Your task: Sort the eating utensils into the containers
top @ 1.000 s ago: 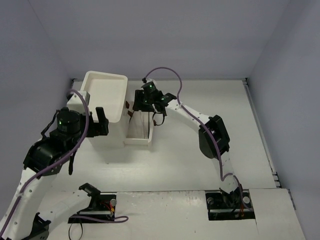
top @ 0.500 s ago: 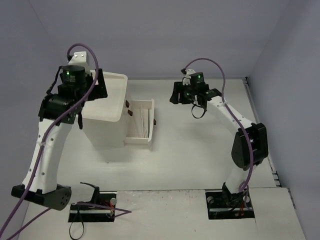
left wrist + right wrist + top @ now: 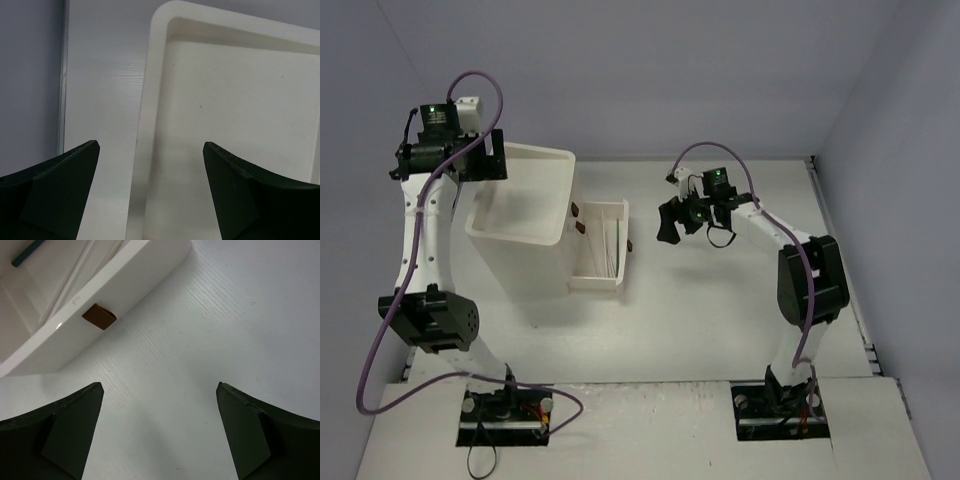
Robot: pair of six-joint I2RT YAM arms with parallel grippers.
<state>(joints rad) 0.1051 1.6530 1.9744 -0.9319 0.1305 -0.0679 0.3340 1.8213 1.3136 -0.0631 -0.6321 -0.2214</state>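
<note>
A long white drawer (image 3: 600, 250) stands pulled out from the white cabinet (image 3: 525, 240). Thin pale chopsticks (image 3: 611, 246) lie inside it. In the right wrist view the drawer (image 3: 115, 280) fills the top left with its brown knob (image 3: 99, 316), and a teal chopstick (image 3: 27, 252) shows inside. My right gripper (image 3: 666, 224) (image 3: 160, 386) hangs open and empty over bare table just right of the drawer. My left gripper (image 3: 483, 163) (image 3: 150, 145) is raised over the cabinet's back-left corner, open and empty, above the rimmed top (image 3: 150, 110).
Two more brown knobs (image 3: 578, 218) show on the cabinet's right face beside the drawer. The cabinet's rimmed top (image 3: 548, 153) holds nothing. Grey walls close in the table at the back and on both sides.
My right gripper left the drawer, swung right and opened. My left arm moved from beside the cabinet's front to above its back-left corner.
</note>
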